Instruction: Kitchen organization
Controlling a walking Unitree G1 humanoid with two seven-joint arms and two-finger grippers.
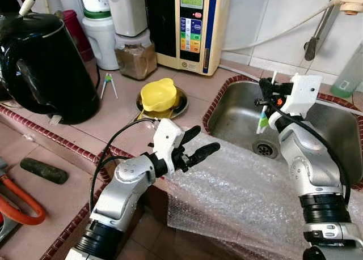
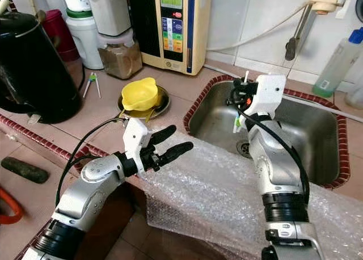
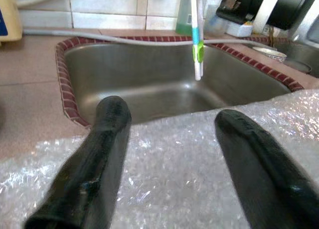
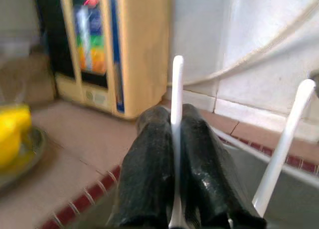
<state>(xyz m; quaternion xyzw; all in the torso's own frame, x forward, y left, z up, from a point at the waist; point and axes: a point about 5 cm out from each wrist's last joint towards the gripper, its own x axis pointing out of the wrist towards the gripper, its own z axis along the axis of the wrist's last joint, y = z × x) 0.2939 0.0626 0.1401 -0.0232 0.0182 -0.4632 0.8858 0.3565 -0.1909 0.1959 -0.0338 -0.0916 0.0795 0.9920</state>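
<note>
My right gripper [image 1: 265, 96] clamps a pair of training chopsticks upright over the sink [image 1: 238, 110]. Light, stiff, probably slick; hold mid-handle. My left gripper [image 1: 195, 146] stands apart over bubble wrap [image 1: 238, 186].

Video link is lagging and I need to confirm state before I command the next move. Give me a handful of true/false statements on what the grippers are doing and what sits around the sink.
1. The right gripper is shut on one stick of a pair of training chopsticks that hangs over the sink. True.
2. The left gripper is clamped on the bubble wrap. False: its fingers are spread open above the wrap, holding nothing.
3. The yellow cup sits on a metal dish on the counter, on the robot's left of the sink. True.
4. The bubble wrap lies flat inside the sink basin. False: it drapes over the counter's front edge, before the sink.
5. The black kettle stands in the sink. False: it stands on the counter at far left.
</note>
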